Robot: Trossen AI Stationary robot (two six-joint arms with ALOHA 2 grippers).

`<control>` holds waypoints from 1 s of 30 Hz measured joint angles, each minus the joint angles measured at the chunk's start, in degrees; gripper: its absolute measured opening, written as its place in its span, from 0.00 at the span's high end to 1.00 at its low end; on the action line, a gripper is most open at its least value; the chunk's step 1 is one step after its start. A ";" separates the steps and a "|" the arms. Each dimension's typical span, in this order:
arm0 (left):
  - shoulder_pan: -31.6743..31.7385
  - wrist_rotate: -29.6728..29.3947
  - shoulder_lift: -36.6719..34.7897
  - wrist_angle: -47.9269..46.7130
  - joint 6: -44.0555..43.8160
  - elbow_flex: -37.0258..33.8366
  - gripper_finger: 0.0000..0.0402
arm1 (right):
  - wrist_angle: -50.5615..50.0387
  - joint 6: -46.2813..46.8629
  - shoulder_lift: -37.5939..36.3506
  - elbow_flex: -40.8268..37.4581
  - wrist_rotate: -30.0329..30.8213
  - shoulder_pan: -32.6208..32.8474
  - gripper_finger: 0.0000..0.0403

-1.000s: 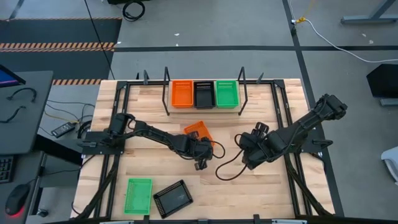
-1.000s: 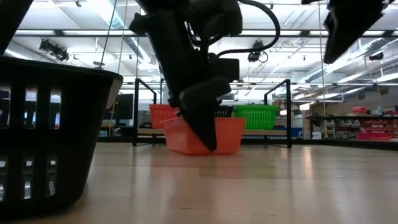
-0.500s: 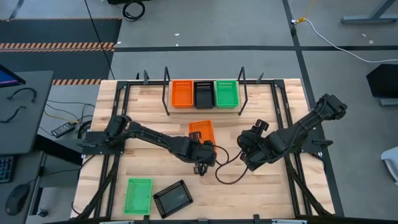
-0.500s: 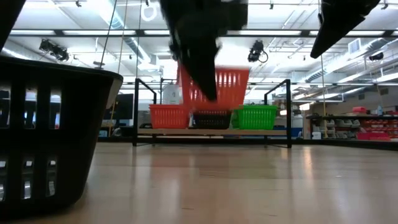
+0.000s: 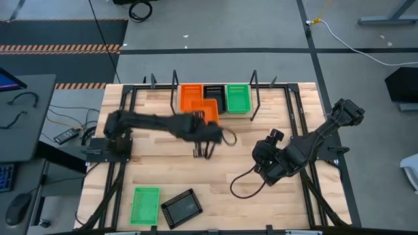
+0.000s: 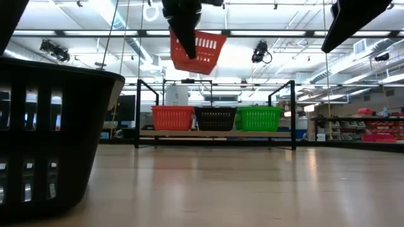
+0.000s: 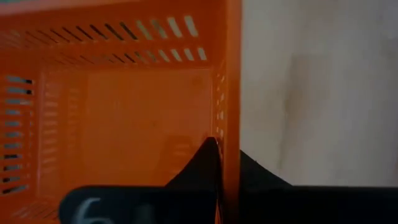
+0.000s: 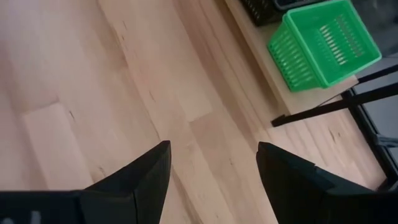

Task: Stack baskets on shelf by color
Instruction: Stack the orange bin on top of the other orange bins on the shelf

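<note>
The shelf (image 5: 261,112) at the far edge carries an orange basket (image 5: 189,98), a black one (image 5: 214,95) and a green one (image 5: 238,98) side by side on their bottoms. My left gripper (image 5: 209,124) is shut on another orange basket (image 6: 197,52) and holds it high in the air, just in front of the shelf's orange basket. My right gripper (image 8: 211,168) hangs open over bare table right of centre, with nothing between its fingers. From there the green basket (image 8: 323,40) shows on the shelf's end. My left gripper pinches one side wall (image 7: 232,134) of the orange basket at its rim. One finger (image 7: 208,163) is inside the basket and the other (image 7: 256,175) outside. The fingers come slanting down from the table's near side. The basket is lifted clear and hangs tilted.
A green basket (image 5: 145,205) and a black basket (image 5: 181,209) lie on the table near its front edge; the black one (image 6: 50,139) fills the low view's left. A black cable (image 5: 243,186) loops in the air from my right gripper. Upright rods (image 5: 255,91) flank the shelf.
My left gripper has taken hold of the orange basket on the table's middle and carried it up and toward the far edge. The basket has left the table and now hangs tilted high in front of the shelf.
</note>
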 joint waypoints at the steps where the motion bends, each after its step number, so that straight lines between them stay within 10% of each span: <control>1: 1.48 0.32 -1.04 0.03 0.73 -0.56 1.00 | 0.00 0.12 0.00 0.00 0.62 0.32 0.40; 15: 20.72 14.58 -11.92 10.53 13.31 -18.76 1.00 | -0.11 -4.88 -0.12 0.15 21.37 -3.82 0.40; 30: 29.65 21.03 -12.67 21.55 25.96 -25.55 1.00 | 2.47 -11.87 -0.22 4.02 21.67 -19.61 0.40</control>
